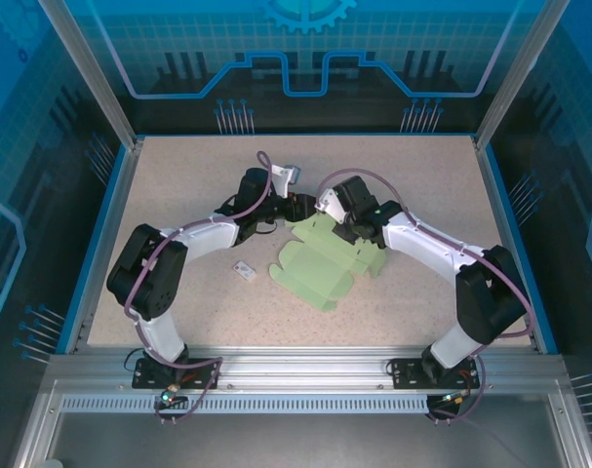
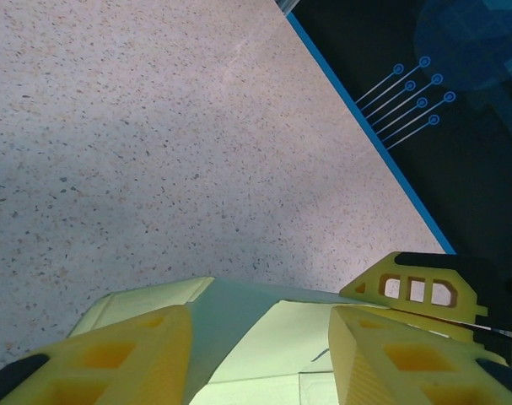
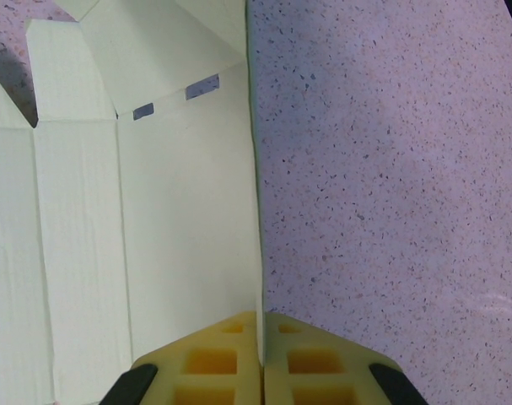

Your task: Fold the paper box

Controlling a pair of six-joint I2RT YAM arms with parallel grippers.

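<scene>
Two yellow fingers (image 3: 213,359) of the right gripper (image 3: 261,322) are clenched on a raised edge of the paper box (image 3: 180,211), pinching the thin sheet upright between them. On the left gripper (image 2: 260,321) the fingers (image 2: 129,354) stand spread apart, released, with a pale green flap lying in the gap. Seen from above, the mint sheet lies mostly unfolded near the middle of the table (image 1: 178,185), its far end at the two grippers. A small white tag (image 1: 244,271) lies just left of it.
</scene>
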